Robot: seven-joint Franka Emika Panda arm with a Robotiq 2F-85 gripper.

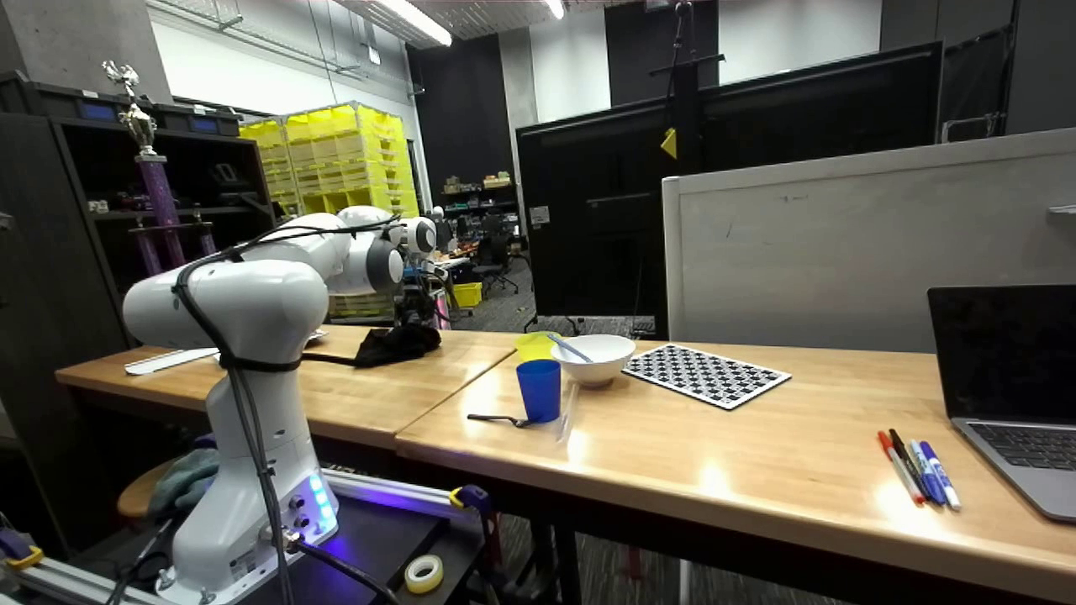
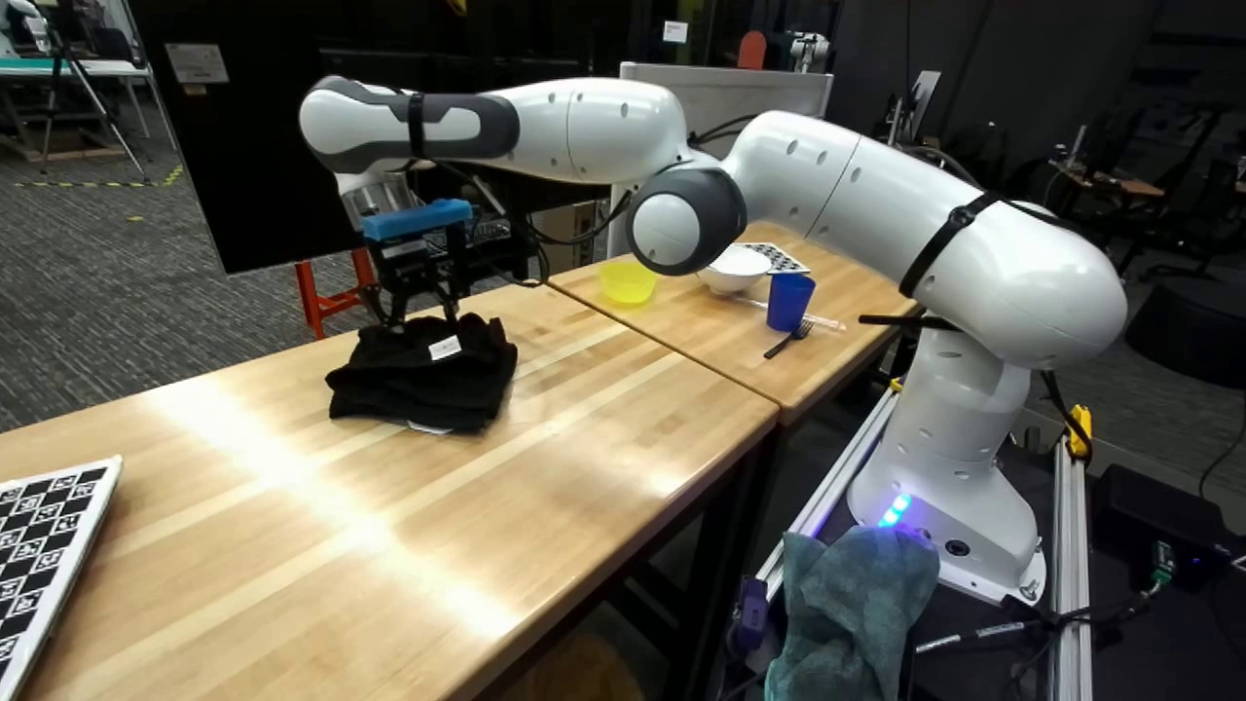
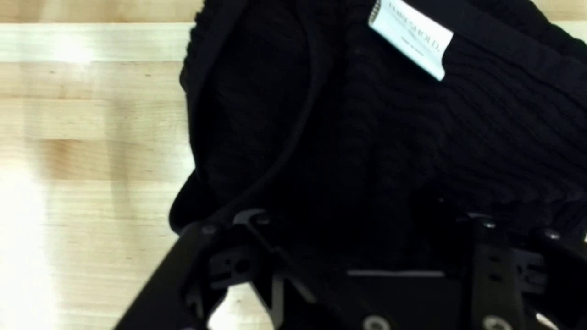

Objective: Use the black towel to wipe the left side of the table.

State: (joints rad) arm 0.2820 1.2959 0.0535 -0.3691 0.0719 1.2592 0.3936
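Observation:
The black towel (image 2: 428, 385) lies bunched on the wooden table (image 2: 584, 467), with a white tag on its top. It shows as a dark heap in an exterior view (image 1: 399, 344) and fills much of the wrist view (image 3: 367, 123). My gripper (image 2: 419, 316) points down at the far part of the towel, with its two fingers spread apart. In the wrist view the gripper (image 3: 362, 217) has its fingers wide apart over the black cloth. The fingertips are dark against the towel, and I cannot tell whether they touch it.
On the adjoining table are a blue cup (image 2: 788, 302), a white bowl (image 2: 735, 268), a yellow bowl (image 2: 628, 280) and a fork (image 2: 788, 339). A laptop (image 1: 1009, 361) and several pens (image 1: 920, 470) lie farther along. A checkered board (image 2: 44, 555) lies at the near table's end.

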